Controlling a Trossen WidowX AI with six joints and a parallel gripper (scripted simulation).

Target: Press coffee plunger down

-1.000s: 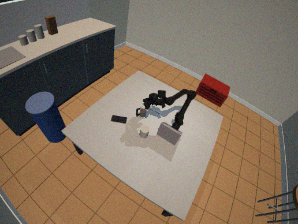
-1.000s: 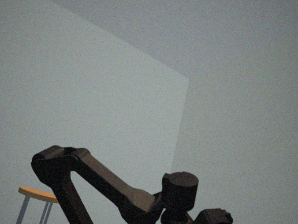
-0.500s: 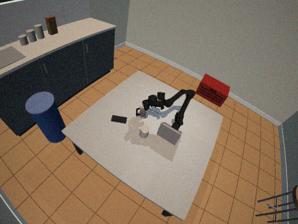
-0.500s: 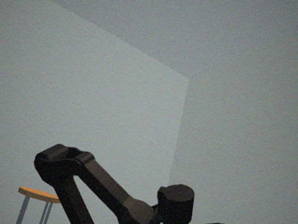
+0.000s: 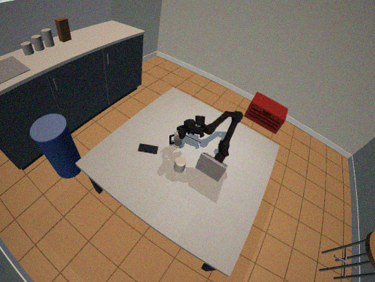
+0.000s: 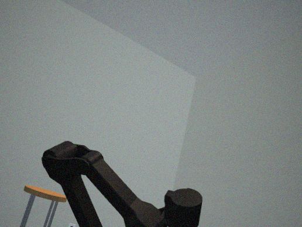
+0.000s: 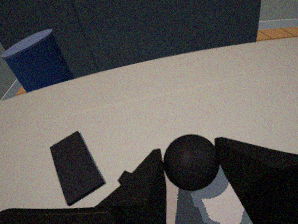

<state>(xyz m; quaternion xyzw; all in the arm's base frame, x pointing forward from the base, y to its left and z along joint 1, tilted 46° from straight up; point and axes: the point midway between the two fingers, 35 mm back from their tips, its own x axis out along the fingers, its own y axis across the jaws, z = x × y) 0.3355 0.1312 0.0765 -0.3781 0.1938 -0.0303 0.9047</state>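
At frame centre we see our hand (image 5: 180,131) closed over the coffee press (image 5: 176,139) on the table (image 5: 203,214).

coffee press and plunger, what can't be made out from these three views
- Top view: the coffee press is small and partly under the end effector, so how far down the plunger sits is unclear.
- Wrist view: the fingers clamp the plunger knob, which hides the rod and lid; the lower edge crops the press body.
- Exterior view: only the arm shows; press and table lie below the frame.
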